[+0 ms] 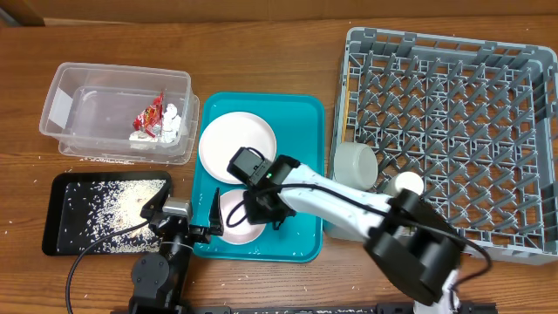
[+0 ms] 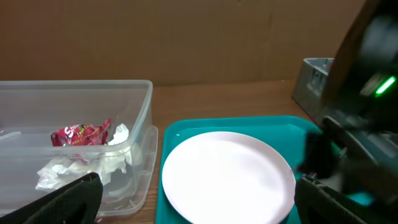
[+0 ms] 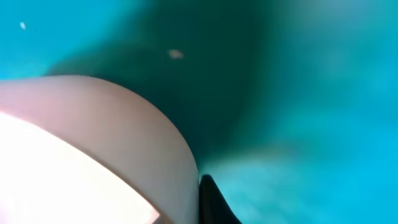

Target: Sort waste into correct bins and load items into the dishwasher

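A white bowl [image 1: 232, 223] and a white plate [image 1: 237, 146] sit in the teal tray [image 1: 305, 106]. My right gripper [image 1: 261, 208] is down at the bowl's right rim. In the right wrist view one dark finger [image 3: 210, 200] presses against the outer wall of the bowl [image 3: 81, 143], over the tray floor [image 3: 298, 93]; the other finger is hidden. My left gripper [image 1: 185, 212] is open and empty at the tray's front left corner. In the left wrist view it [image 2: 199, 198] faces the plate [image 2: 227, 177], with my right arm [image 2: 367, 124] at the right.
A grey dish rack [image 1: 453, 122] stands at the right, with a pale cup [image 1: 356, 164] at its left edge. A clear bin [image 1: 87, 113] at the back left holds a red wrapper [image 1: 148, 113] and tissue. A black tray [image 1: 65, 218] with rice grains lies front left.
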